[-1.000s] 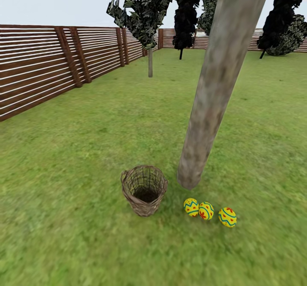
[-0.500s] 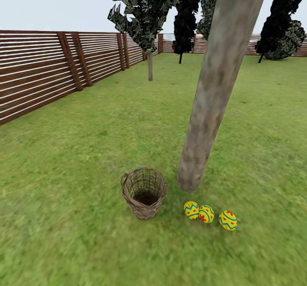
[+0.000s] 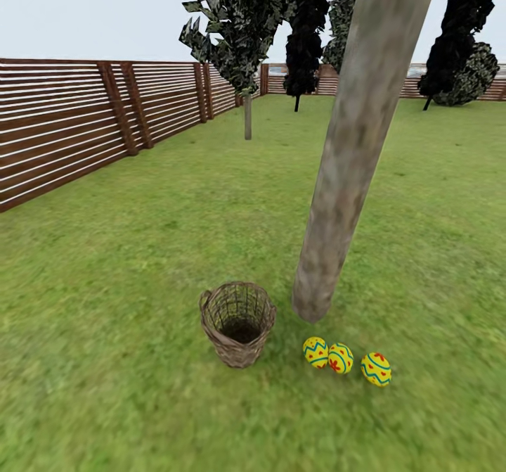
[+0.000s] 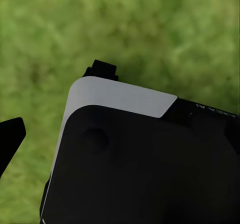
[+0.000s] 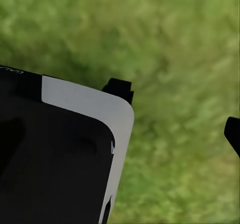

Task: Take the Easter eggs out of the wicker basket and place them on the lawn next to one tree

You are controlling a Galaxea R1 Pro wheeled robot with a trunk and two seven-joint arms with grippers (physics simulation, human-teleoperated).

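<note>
The lawn [image 3: 126,282] spreads flat and green to the slatted wooden fence [image 3: 63,127], with dark thin-trunked trees [image 3: 242,22] standing well back. Nearest is the tree with the pale mottled trunk [image 3: 344,169], leaning slightly, its foot meeting the grass just beside the wicker basket [image 3: 237,323]. The basket stands upright, and its dark inside shows no egg (as far as the weave lets one see). The three Easter eggs [image 3: 341,358] lie in a short row on the grass close by the trunk's foot, the first two touching and the third a little apart. Grouped at one tree like this, they lie outside the basket, and nothing shows the task finished. Each wrist view looks down on grass past a dark body; whether the left claw or the right claw is spread or pressed together I cannot tell.
</note>
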